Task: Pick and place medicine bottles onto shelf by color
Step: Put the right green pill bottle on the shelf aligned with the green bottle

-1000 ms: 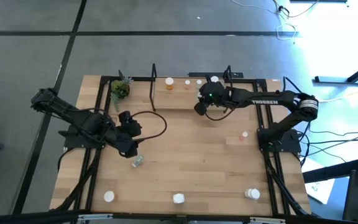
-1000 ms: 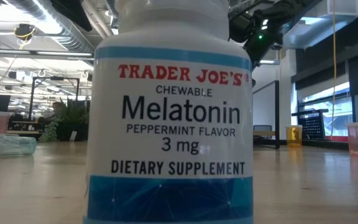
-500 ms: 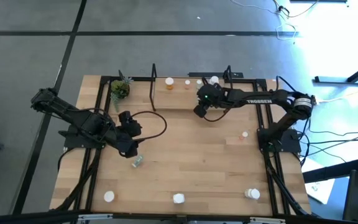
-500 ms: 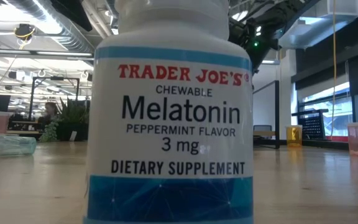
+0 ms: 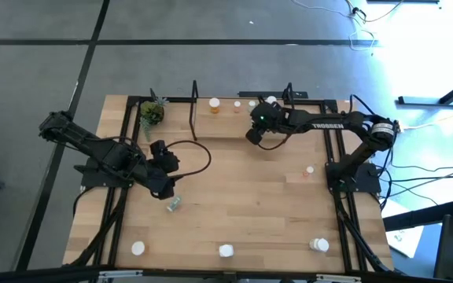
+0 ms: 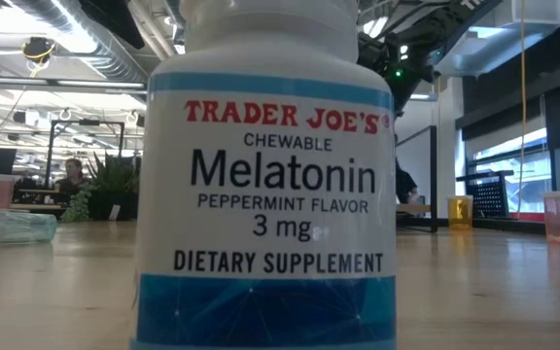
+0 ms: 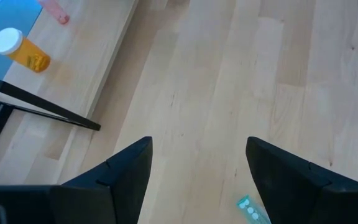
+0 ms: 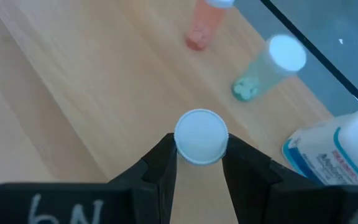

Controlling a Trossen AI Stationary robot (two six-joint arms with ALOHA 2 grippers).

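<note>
The right gripper [image 8: 198,163] is clamped on a white-capped bottle [image 8: 200,137] above the shelf [image 8: 92,81]. The left gripper [image 7: 197,168] hangs open and empty, with a green bottle [image 7: 252,209] lying just beside one finger.

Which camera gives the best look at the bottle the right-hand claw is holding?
The right wrist view: the right gripper pinches the white-capped bottle in plain sight above the shelf. The high view hides that bottle under the gripper; the low and left wrist views miss it.

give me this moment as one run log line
right end effector: shut on white-capped bottle, over shelf | left end effector: open, empty, above pale green bottle lying on table
</note>
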